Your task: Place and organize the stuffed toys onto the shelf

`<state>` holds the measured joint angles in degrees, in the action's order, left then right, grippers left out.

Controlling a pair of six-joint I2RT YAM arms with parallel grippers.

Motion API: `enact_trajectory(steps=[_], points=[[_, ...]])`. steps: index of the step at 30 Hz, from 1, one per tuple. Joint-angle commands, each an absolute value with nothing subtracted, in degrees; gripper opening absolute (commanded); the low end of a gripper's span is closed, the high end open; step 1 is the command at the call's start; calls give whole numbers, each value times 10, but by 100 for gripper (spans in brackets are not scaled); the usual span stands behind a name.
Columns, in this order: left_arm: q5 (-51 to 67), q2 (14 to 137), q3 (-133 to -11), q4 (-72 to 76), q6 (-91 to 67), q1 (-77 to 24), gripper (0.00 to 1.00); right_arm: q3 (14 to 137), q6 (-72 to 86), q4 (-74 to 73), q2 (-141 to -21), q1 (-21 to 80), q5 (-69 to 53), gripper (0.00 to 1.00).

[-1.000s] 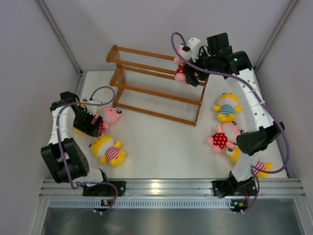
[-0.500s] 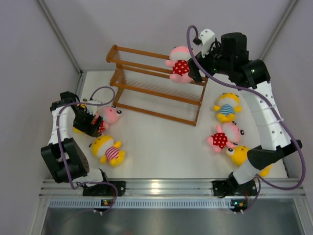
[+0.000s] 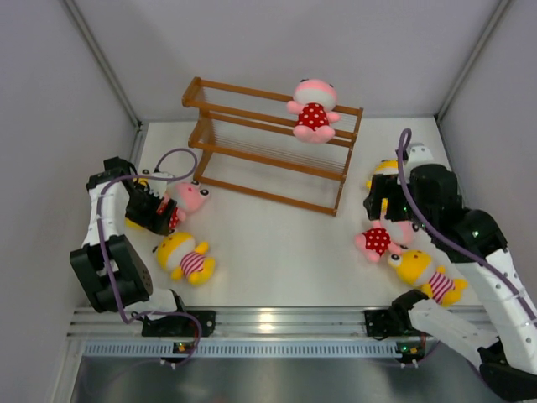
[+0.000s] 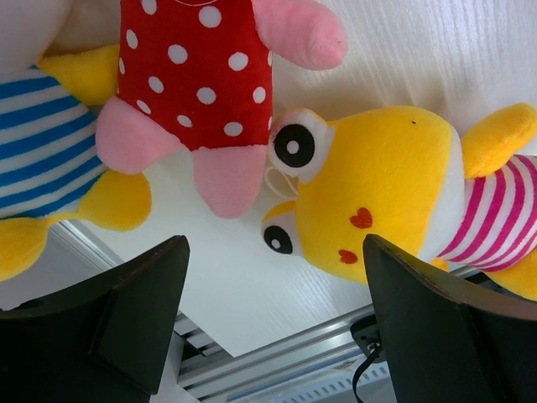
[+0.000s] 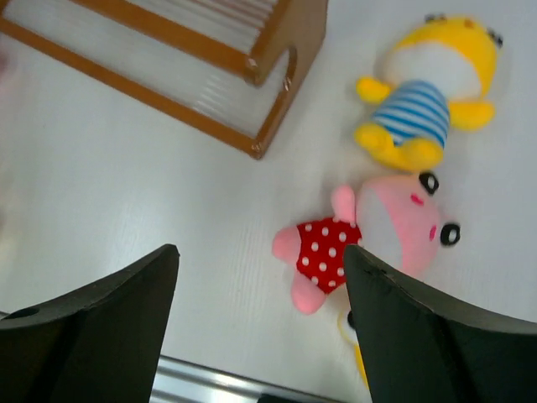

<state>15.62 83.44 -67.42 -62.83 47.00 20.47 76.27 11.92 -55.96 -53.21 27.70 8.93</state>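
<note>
Desk (image 3: 277, 243) room goes mostly to the shelf (image 3: 252, 138), a wooden rack standing along the far edge. Only one stuffed toy is on it: a pink doll (image 3: 313, 111) seated on the top tier near the right end. It looks perched rather than wedged, so I worry that a knock to the rack while another toy is being set down would tip it off. The rails are thin and the dolls round, so anything put down off-centre could also slip through. By the left edge the danger is crowding: three dolls lie touching one another, and a grab there may catch two or drag a neighbour.

The right arm (image 3: 470, 243) bends in over the desk's right side with its wrist tilted to the left. The right pincer (image 5: 260, 260) is spread wide and empty above a second pink doll (image 5: 369, 243). A blue-striped yellow doll (image 5: 428, 92) lies just beyond that, and a red-striped yellow doll (image 3: 428, 275) lies near the front right corner.

The left arm (image 3: 105, 235) hunches by the left edge. The left pincer (image 4: 275, 252) is likewise apart and holds nothing. It hovers over a third pink doll (image 4: 189, 71), beside a yellow head (image 4: 386, 185).
</note>
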Motion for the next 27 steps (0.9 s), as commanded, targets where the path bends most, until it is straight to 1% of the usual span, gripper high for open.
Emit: enact_trajectory(steps=[1, 6, 10, 14, 18, 22, 23, 25, 26, 27], points=[[174, 842, -698, -639, 468, 201, 91, 651, 256, -584, -487, 283, 153, 79], [173, 845, -704, -639, 468, 201, 91, 510, 325, -545, -447, 283, 102, 71], [173, 843, -698, -639, 468, 201, 91, 431, 365, -489, -446, 295, 93, 69], [169, 844, -693, -639, 469, 201, 91, 386, 385, -453, -491, 305, 119, 69], [162, 839, -687, -638, 477, 201, 91, 373, 388, -440, -515, 308, 189, 68], [158, 832, -679, -638, 487, 201, 91, 359, 381, -414, -539, 308, 186, 51], [158, 831, -679, -638, 486, 201, 91, 355, 380, -410, -549, 308, 182, 43], [162, 830, -679, -639, 487, 201, 91, 353, 380, -415, -558, 309, 187, 37], [169, 827, -679, -639, 487, 201, 91, 357, 385, -420, -562, 312, 192, 30], [175, 826, -677, -639, 485, 200, 91, 359, 385, -423, -563, 314, 196, 24]])
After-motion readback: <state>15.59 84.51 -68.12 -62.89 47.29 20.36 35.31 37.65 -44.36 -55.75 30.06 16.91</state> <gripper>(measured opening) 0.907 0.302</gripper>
